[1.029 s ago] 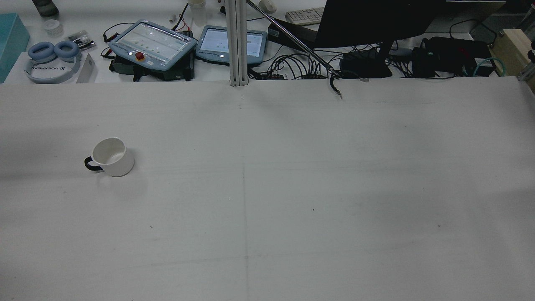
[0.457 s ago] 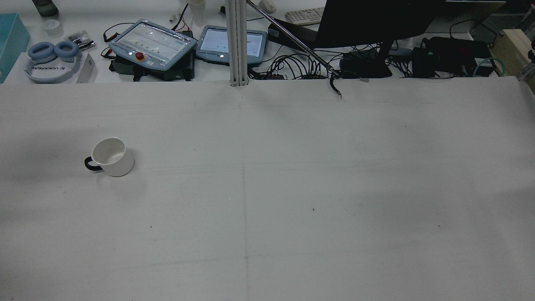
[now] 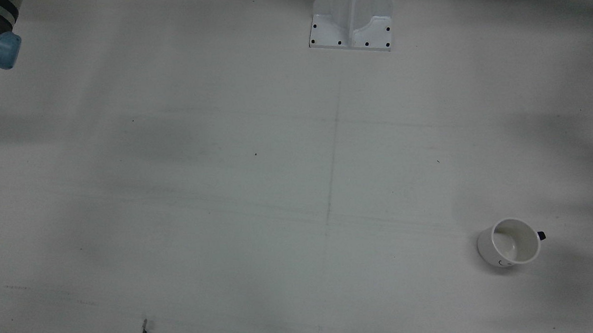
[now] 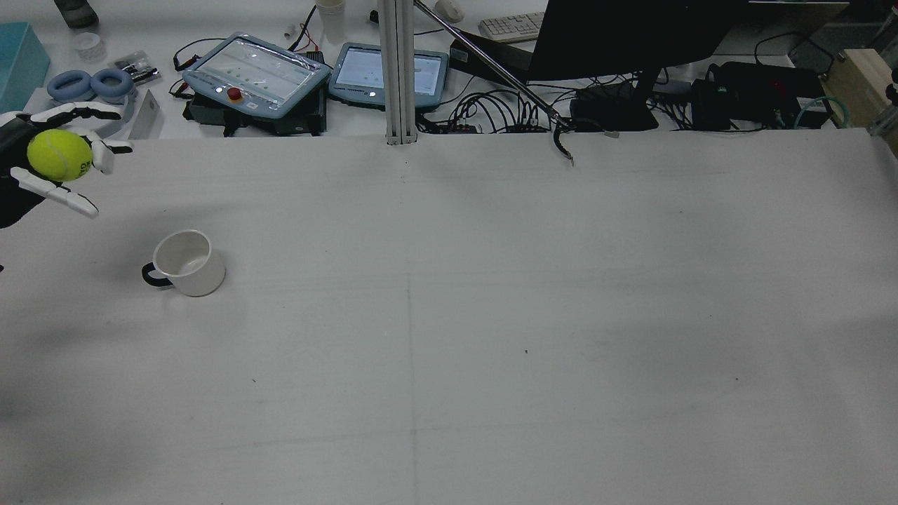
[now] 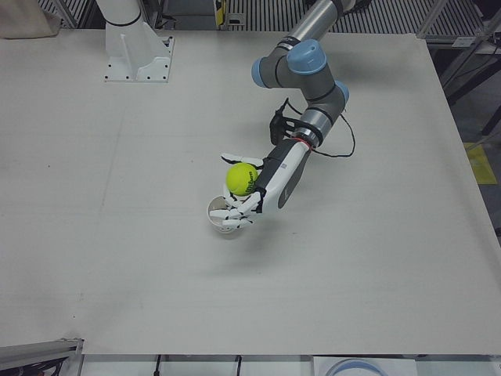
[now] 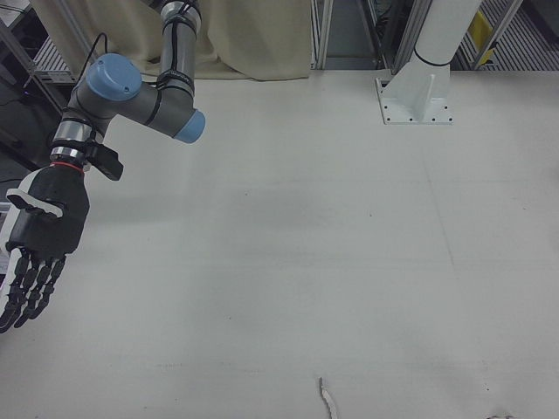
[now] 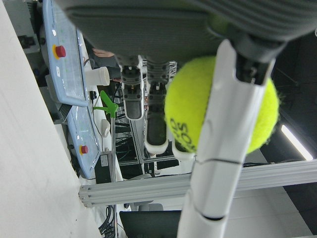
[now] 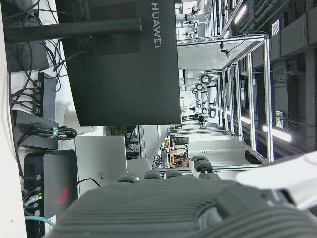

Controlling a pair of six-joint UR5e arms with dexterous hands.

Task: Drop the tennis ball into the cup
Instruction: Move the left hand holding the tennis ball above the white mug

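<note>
My left hand [image 4: 49,165] is shut on a yellow-green tennis ball [image 4: 59,155] and holds it in the air at the left edge of the rear view, left of and beyond the white cup [image 4: 188,263]. The cup has a black handle, stands upright and is empty [image 3: 510,242]. In the left-front view the hand [image 5: 252,197] with the ball [image 5: 242,178] appears just above the cup [image 5: 221,222]. The left hand view shows the ball [image 7: 198,109] between the fingers [image 7: 223,148]. My right hand [image 6: 39,240] hangs open and empty off the table's side.
The white arm pedestal [image 3: 351,16] stands at the robot's side of the table. Beyond the far edge lie two teach pendants [image 4: 256,70], headphones [image 4: 88,88], a monitor [image 4: 631,35] and cables, one cable end [image 4: 561,144] reaching onto the table.
My left hand with the tennis ball has come into the rear view at its left edge; before, no hand showed there. The cup has not moved.
</note>
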